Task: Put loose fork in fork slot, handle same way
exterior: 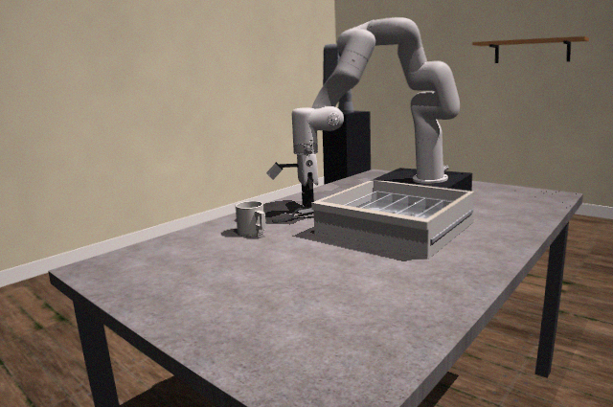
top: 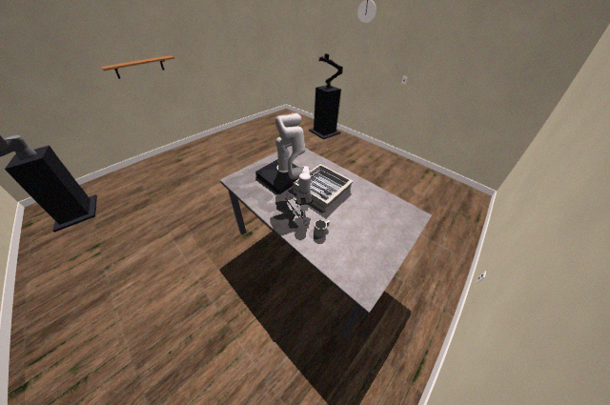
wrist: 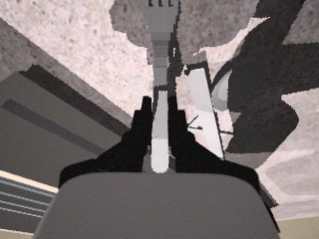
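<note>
The loose fork (wrist: 162, 30) shows in the wrist view with its tines at the top and its pale handle running back between the fingers. My gripper (top: 301, 218) (exterior: 307, 204) (wrist: 159, 108) points down beside the tray, low over the counter, with its fingers close against both sides of the handle: it is shut on the fork. Whether the fork is clear of the counter is hard to tell. The tray (top: 339, 193) (exterior: 366, 234) (wrist: 50, 129) has long slots with cutlery in them. Which slot holds the forks cannot be made out.
A grey mug (top: 320, 230) (exterior: 248, 220) stands near the gripper, its handle toward the tray side. Pale shapes lie right of the fork in the wrist view, among dark shadows; what they are is unclear. The arm's black base (top: 268, 177) (exterior: 458, 178) is behind the tray.
</note>
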